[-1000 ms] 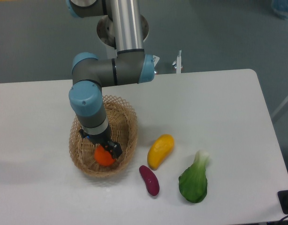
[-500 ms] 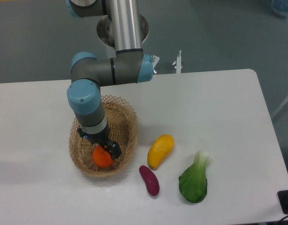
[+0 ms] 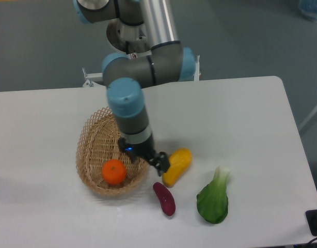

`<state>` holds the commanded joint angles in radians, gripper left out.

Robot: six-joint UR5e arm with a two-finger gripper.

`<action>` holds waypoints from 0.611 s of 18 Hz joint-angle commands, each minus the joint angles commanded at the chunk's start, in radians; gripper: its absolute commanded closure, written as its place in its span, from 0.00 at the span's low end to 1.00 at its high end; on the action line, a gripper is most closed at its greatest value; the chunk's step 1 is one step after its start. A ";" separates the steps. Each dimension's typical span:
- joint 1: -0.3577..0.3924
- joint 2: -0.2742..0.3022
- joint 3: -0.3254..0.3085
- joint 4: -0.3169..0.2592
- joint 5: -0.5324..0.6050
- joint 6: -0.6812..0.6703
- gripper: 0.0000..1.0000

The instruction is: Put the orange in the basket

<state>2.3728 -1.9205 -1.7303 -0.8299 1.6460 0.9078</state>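
The orange [image 3: 114,172] is a small round bright fruit lying inside the oval woven wicker basket [image 3: 91,150], near its front end. My gripper [image 3: 159,163] is above the basket's right rim and close to the left end of a yellow fruit. It holds nothing. Its dark fingers are small in this view and they stand wide apart. The arm leans over the basket's right rim and hides part of it.
A yellow-orange mango-like fruit [image 3: 178,165] lies right of the basket. A purple eggplant-like piece [image 3: 164,198] lies in front of it. A green leafy vegetable [image 3: 214,199] lies further right. The table's front edge runs below them.
The gripper has let go of the orange, which now lies in the basket. The arm has swung right, out of the basket, to beside the yellow fruit.
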 joint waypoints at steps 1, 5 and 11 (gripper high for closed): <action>0.031 -0.002 0.003 0.002 0.000 0.035 0.00; 0.157 -0.012 0.034 -0.005 -0.014 0.176 0.00; 0.229 -0.040 0.136 -0.123 -0.021 0.368 0.00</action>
<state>2.6016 -1.9604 -1.5940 -0.9524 1.6245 1.2761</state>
